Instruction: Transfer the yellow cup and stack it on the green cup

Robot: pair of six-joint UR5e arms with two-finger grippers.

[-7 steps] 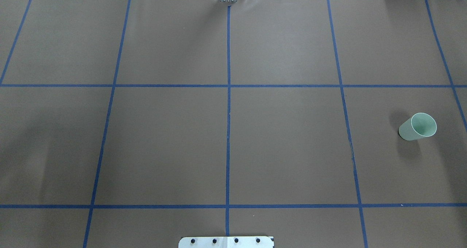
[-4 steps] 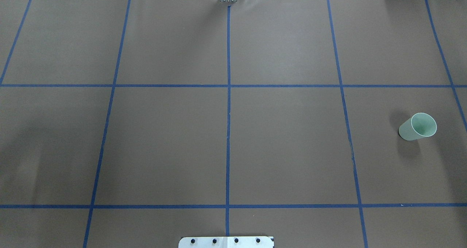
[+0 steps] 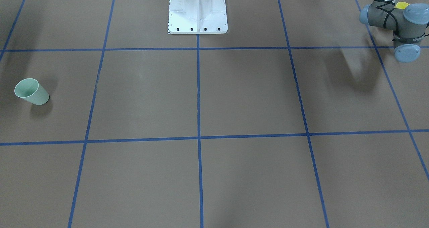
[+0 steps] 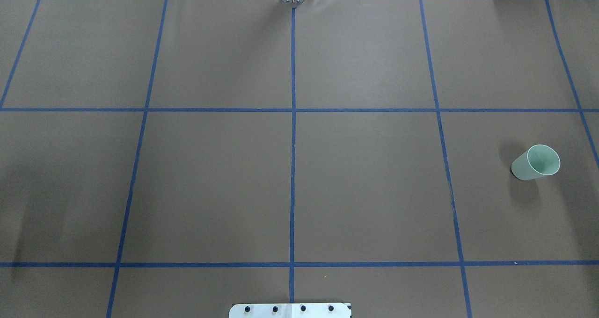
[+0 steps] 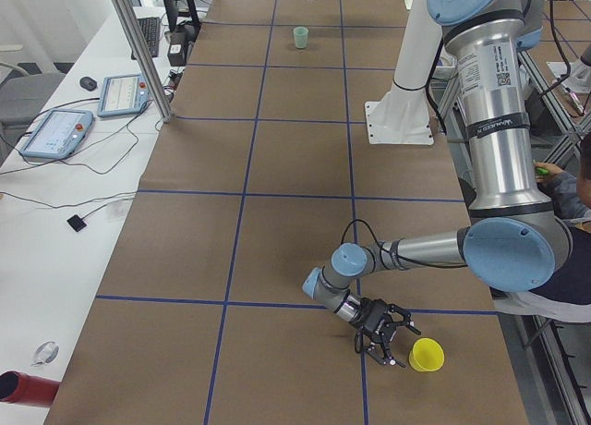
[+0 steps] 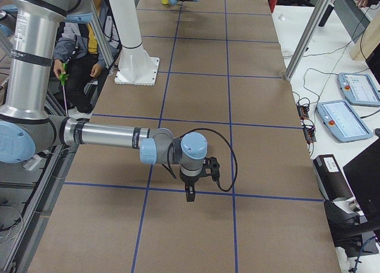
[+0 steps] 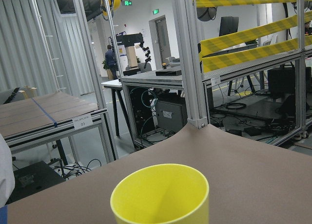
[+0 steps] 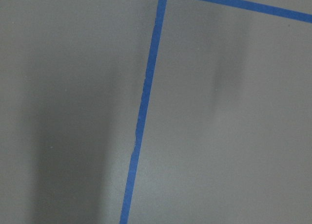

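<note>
The yellow cup (image 5: 427,355) stands upright near the table's end on my left. It fills the lower left wrist view (image 7: 161,195), and its rim peeks out behind the arm (image 3: 402,5). My left gripper (image 5: 386,349) hangs low just beside it and looks apart from it; it is open. The green cup (image 4: 536,162) stands upright far off on the right side, and also shows in the front-facing view (image 3: 32,91). My right gripper (image 6: 189,196) points down over a blue line, near no cup; it is open.
The white robot pedestal (image 3: 197,10) stands at the middle of the near edge. A seated person (image 6: 83,47) is beside the table behind the robot. Tablets (image 5: 55,129) and cables lie on the side bench. Blue tape lines grid the brown table (image 4: 365,182).
The faint shadow on the table's left side in the overhead view has drifted toward the left edge. The green cup has not moved.
</note>
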